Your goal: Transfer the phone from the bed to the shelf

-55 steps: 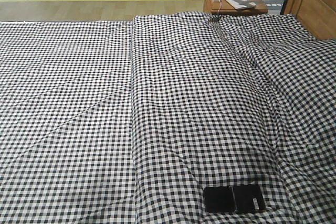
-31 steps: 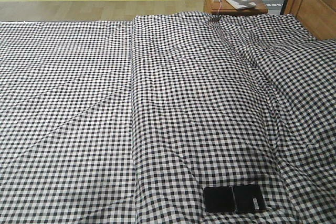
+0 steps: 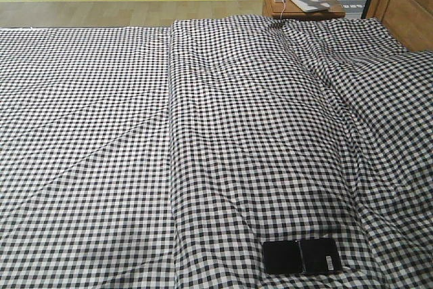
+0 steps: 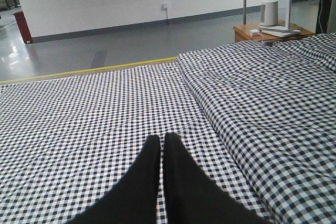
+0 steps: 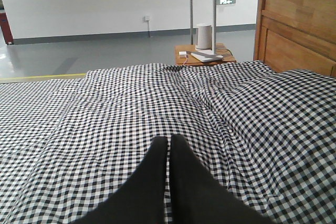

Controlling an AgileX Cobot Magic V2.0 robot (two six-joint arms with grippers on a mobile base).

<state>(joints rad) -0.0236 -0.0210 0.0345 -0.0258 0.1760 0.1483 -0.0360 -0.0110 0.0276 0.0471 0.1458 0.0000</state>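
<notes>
The phone [image 3: 302, 257], a flat black slab with a crease down its middle and a small white sticker, lies on the checked bed [image 3: 135, 133] near the front edge, right of centre. Neither gripper shows in the front view. In the left wrist view my left gripper [image 4: 161, 139] is shut, its black fingers together with nothing between them, low over the checked cloth. My right gripper [image 5: 169, 140] is also shut and empty above the bed [image 5: 131, 108]. The phone does not show in either wrist view. The shelf is out of view.
A brown bedside table [image 3: 301, 3] with a white lamp base and a small white charger stands beyond the bed's far right corner. The wooden headboard [image 3: 406, 1] rises on the right. A raised fold of quilt [image 3: 257, 99] runs down the bed's middle. Grey floor lies beyond.
</notes>
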